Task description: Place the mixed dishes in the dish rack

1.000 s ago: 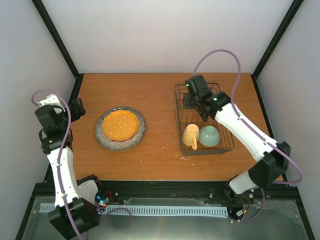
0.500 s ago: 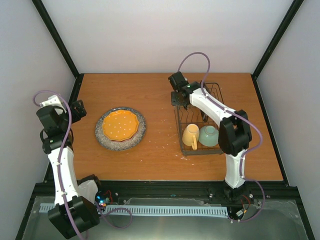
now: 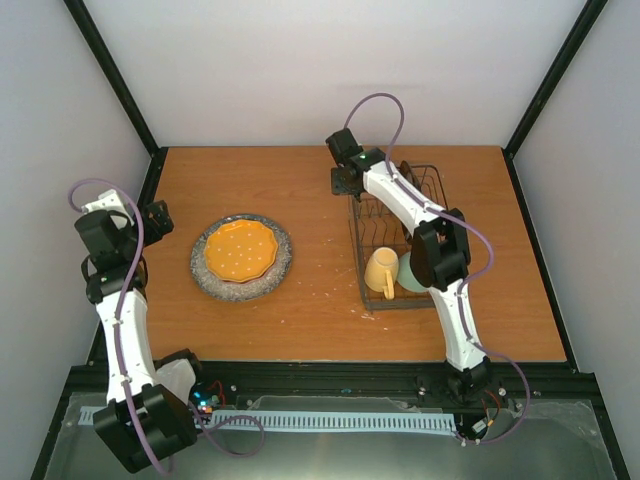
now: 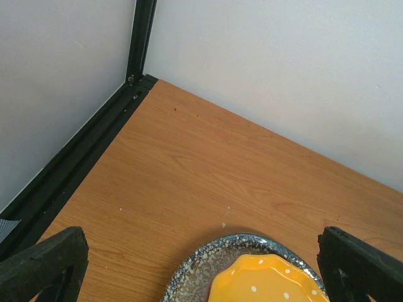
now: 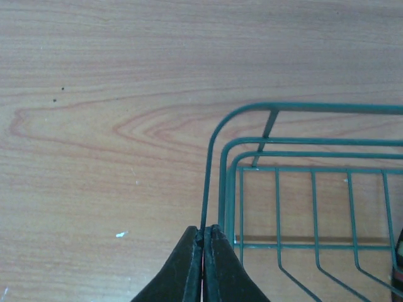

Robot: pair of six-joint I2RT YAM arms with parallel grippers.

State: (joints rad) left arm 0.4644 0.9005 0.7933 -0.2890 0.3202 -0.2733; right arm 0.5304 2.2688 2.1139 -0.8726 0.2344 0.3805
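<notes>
The dark wire dish rack (image 3: 372, 218) stands at the right of the table, with a yellow cup (image 3: 381, 272) and a green bowl (image 3: 412, 276) in its near end. My right gripper (image 3: 345, 186) sits at the rack's far-left corner. In the right wrist view its jaws (image 5: 203, 235) are shut on the rack's top rim wire (image 5: 213, 160). An orange scalloped plate (image 3: 240, 249) lies on a speckled grey plate (image 3: 276, 275) at the left. My left gripper (image 3: 156, 216) hangs open left of the plates, its fingers (image 4: 45, 263) wide apart high above the table's left edge.
Black frame posts and white walls close in the table on three sides. The right forearm (image 3: 405, 205) crosses above the rack's far half. Bare wood lies between the plates and the rack.
The right arm swung left and back, from above the rack's middle to its far-left corner. The rack, the dishes and the left arm have not moved.
</notes>
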